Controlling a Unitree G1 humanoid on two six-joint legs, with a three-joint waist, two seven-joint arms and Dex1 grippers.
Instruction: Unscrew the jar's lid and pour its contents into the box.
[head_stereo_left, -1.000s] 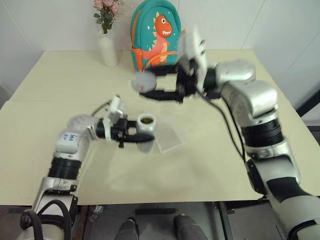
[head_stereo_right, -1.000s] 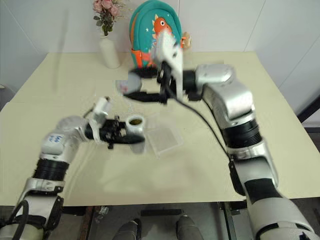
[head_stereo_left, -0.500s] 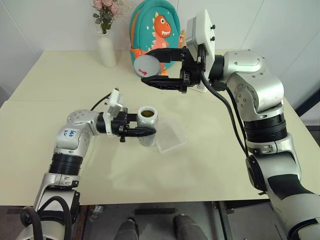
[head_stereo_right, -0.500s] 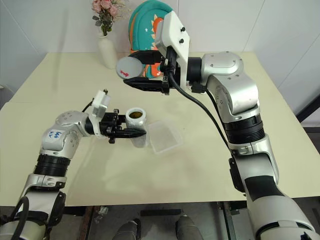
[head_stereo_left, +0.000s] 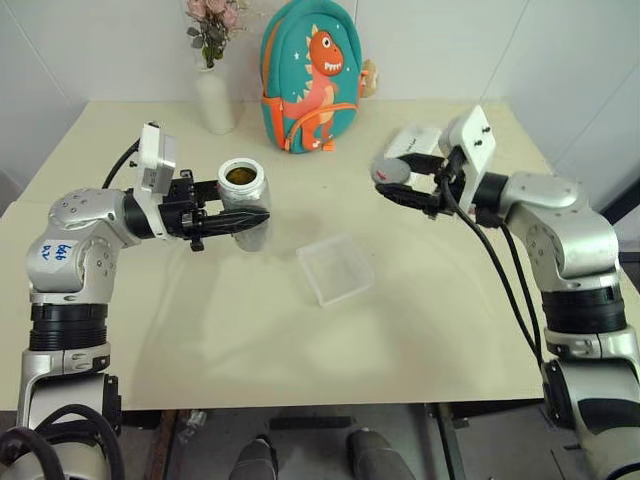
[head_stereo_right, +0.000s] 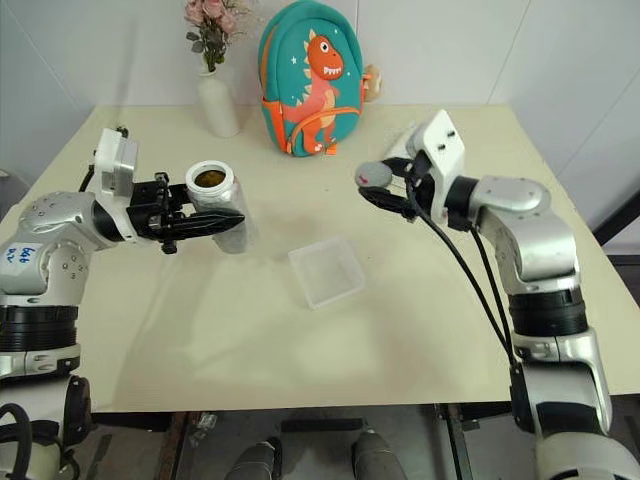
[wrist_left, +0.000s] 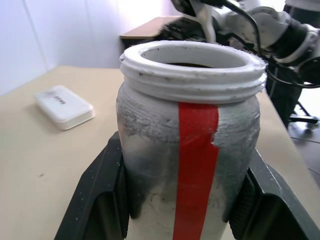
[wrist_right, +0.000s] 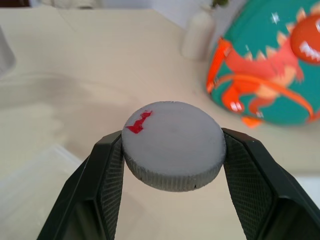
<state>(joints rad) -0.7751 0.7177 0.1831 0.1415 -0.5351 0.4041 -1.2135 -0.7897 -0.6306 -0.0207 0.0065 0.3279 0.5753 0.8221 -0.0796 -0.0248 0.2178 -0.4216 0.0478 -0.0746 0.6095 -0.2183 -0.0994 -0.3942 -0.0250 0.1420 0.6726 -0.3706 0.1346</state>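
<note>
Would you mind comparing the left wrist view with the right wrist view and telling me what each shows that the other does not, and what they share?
The left wrist view shows the open jar with its red strip, clamped between the left gripper fingers, and a white oblong case on the table behind.

The right wrist view shows the lid with its red mark, pinched in the right gripper, plus the dinosaur backpack, the white vase and a corner of the clear box.

Both share the beige table.
</note>
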